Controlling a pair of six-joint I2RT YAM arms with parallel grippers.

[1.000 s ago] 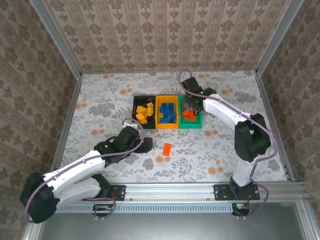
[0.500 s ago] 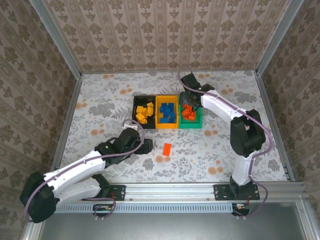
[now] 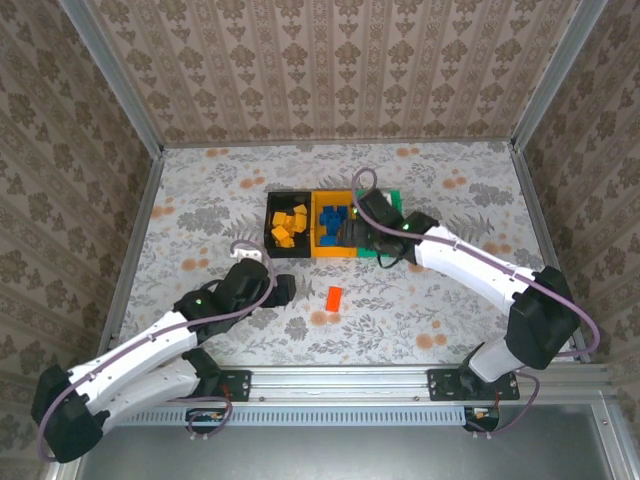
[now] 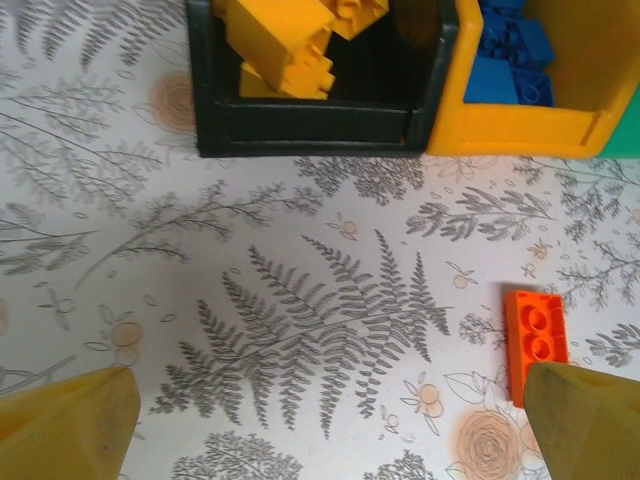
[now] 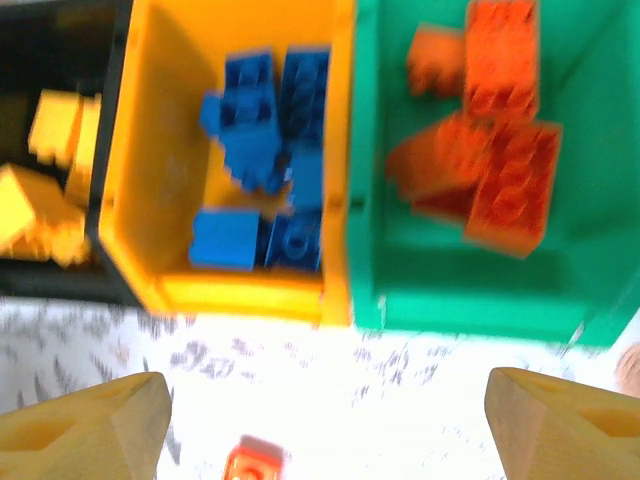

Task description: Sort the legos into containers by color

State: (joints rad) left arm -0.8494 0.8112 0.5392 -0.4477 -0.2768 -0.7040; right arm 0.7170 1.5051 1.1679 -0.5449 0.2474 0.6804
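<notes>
Across mid-table, three bins touching in a row: black bin point(image 4: 300, 125) with yellow legos point(image 3: 288, 225), yellow-orange bin point(image 4: 510, 125) with blue legos point(image 5: 265, 160), green bin point(image 5: 480, 300) with orange-red legos point(image 5: 490, 150). Just in front, on the table point(image 3: 200, 220), one stray orange-red lego point(image 4: 535, 335), lying flat. Left gripper point(image 4: 320, 420): spread wide, empty, near that lego. Right gripper point(image 5: 325, 425): spread apart, empty, over the bins' near edge.
</notes>
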